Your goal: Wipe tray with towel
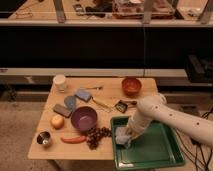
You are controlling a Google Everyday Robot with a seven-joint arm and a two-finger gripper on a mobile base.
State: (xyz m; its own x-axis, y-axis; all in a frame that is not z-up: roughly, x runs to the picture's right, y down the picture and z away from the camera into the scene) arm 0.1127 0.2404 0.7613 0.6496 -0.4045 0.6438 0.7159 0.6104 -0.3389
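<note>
A green tray (165,152) sits at the front right of the wooden table. A pale blue towel (121,135) lies bunched on the tray's floor near its left wall. My white arm reaches in from the right, and the gripper (128,137) is down on the towel at the tray's left side, pressing it to the tray floor. The arm covers the back part of the tray.
On the table (110,90): purple bowl (83,118), grapes (96,136), carrot (73,139), metal cup (44,138), apple (57,121), orange bowl (131,85), white cup (60,82), blue sponge (82,94), brush (121,105). A dark counter stands behind.
</note>
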